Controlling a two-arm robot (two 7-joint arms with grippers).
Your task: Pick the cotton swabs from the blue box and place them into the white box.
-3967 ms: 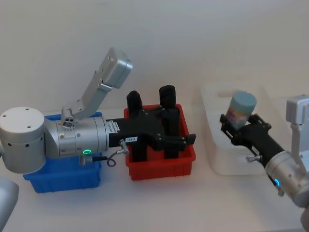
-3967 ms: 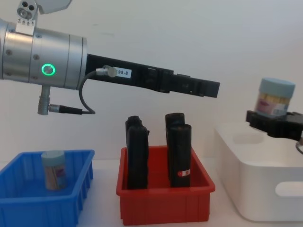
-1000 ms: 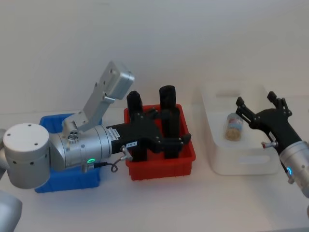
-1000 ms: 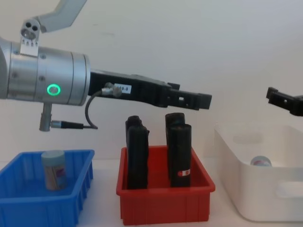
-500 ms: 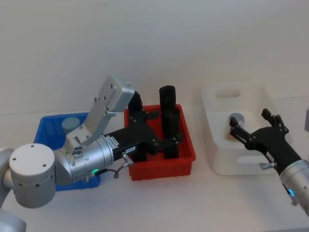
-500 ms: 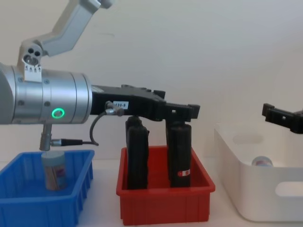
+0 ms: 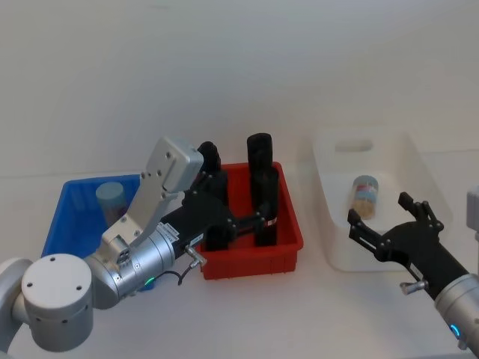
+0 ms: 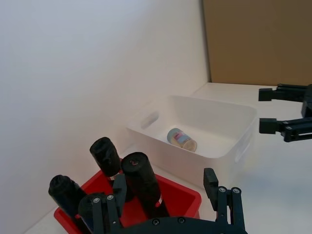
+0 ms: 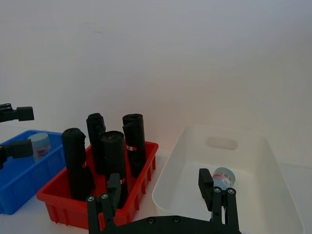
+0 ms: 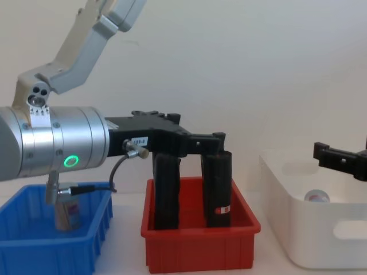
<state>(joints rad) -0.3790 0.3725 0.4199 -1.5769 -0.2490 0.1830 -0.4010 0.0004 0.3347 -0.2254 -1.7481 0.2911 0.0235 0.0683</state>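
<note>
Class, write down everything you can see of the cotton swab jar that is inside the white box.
The cotton swab jar is a small clear cylinder, plastic by its look, with a pale blue lid and a pink-and-blue label. Pale swab sticks show through its wall. It lies on its side on the floor of the white box, apart from the walls. Nothing holds it: the right gripper hangs open by the box's near side.
</note>
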